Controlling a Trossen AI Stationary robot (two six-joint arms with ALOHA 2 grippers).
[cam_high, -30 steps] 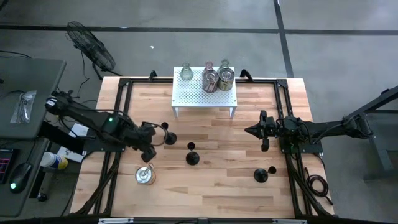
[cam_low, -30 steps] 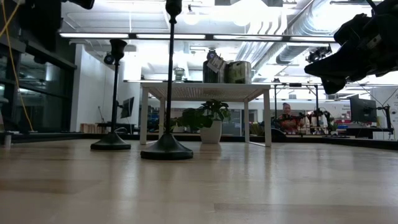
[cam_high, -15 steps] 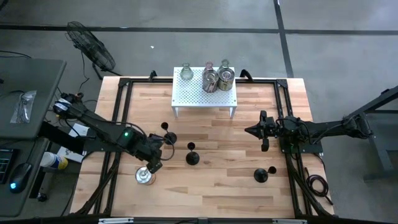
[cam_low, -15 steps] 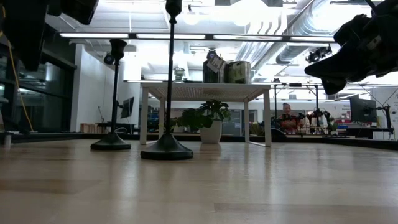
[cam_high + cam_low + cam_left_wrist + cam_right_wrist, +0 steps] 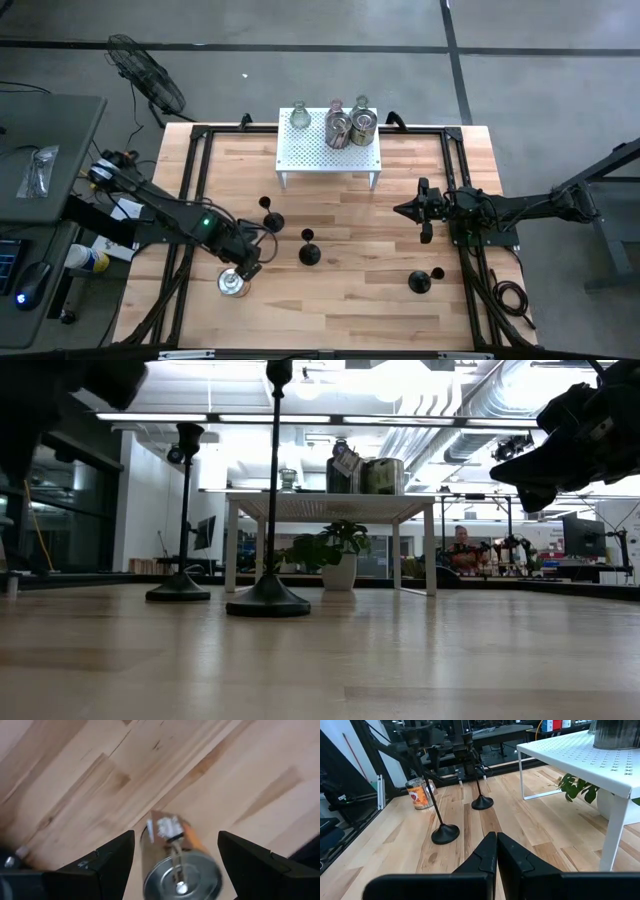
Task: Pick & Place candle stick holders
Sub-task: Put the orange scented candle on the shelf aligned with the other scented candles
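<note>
Pale wood bench [image 5: 340, 300] carries a squat silvery holder [image 5: 233, 284] near its front left, likely light, rigid and slick, best taken across its round wall below the rim. Left pincer [image 5: 247, 268] hovers over it, jaws wide and empty; right pincer [image 5: 404, 210] waits closed, holding nothing, well apart at the right.

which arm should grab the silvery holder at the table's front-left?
Left. Its end effector is open right above the silvery holder, fingers either side. The right end effector is shut, far across the table.
</note>
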